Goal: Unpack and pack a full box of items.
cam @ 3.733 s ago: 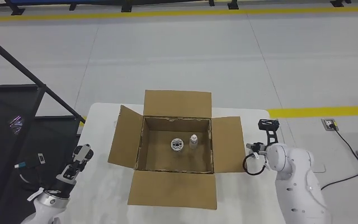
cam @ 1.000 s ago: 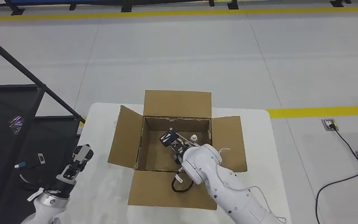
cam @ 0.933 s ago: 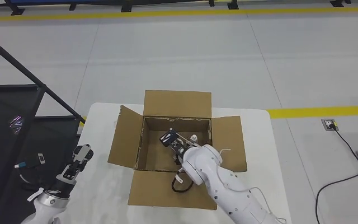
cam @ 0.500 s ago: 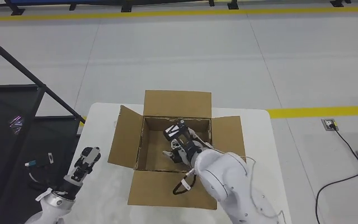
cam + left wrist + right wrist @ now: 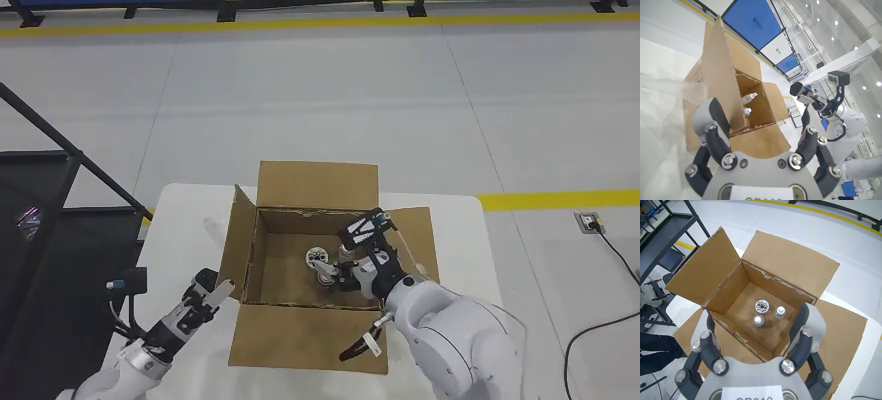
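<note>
Overhead, the box stands open at the middle of the bench. The right pincer hangs over its 3 o'clock half, and the left pincer is at its 8 o'clock. Left wrist: jaws gape beside the raised flap. Right wrist: jaws spread wide above a metal disc, can and bottle inside.

- Glossy white, rounded right arm; black cable looped at wrist.
- Slimmer white left arm, black joints.
- left gripper, right gripper: grey plate, black links, silver screws, white label, black-padded fingers.
</note>
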